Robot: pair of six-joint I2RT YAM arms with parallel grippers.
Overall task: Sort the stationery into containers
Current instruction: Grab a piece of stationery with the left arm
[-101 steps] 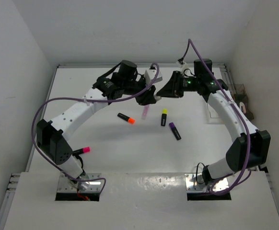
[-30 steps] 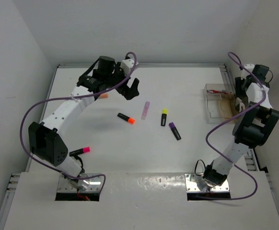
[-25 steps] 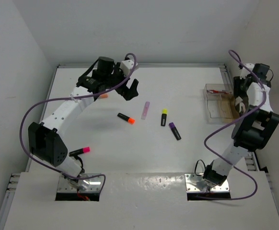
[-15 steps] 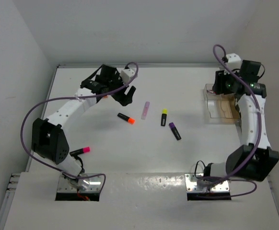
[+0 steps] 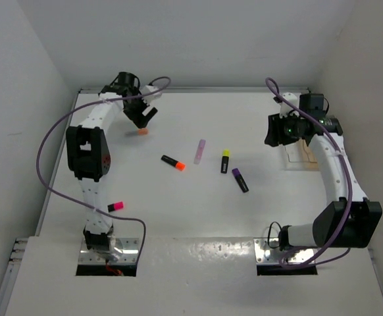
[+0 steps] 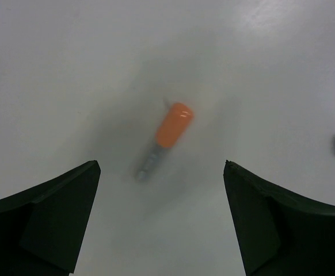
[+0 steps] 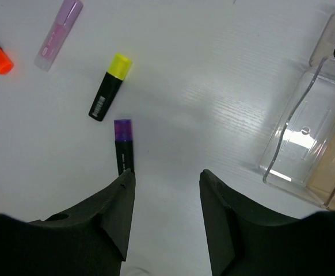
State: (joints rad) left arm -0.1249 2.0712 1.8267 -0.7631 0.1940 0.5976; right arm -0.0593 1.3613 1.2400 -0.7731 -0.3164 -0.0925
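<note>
The orange-capped pen (image 6: 168, 135) lies flat on the white table (image 6: 271, 69), far left, below the left gripper (image 6: 162, 167), whose jaws are spread wide and empty. It seems light, stiff and smooth, ready to roll, so pinch across its middle. Open room surrounds it; the clear tray (image 7: 305, 126) is well apart, rightward.

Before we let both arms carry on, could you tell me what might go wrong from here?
The small orange-capped piece lies slanted below the open left gripper; a pinch could flick it away. The purple highlighter ends behind a finger of the right gripper, so descending might press on it. The pink highlighter lies close to the left arm and could be swept.
</note>
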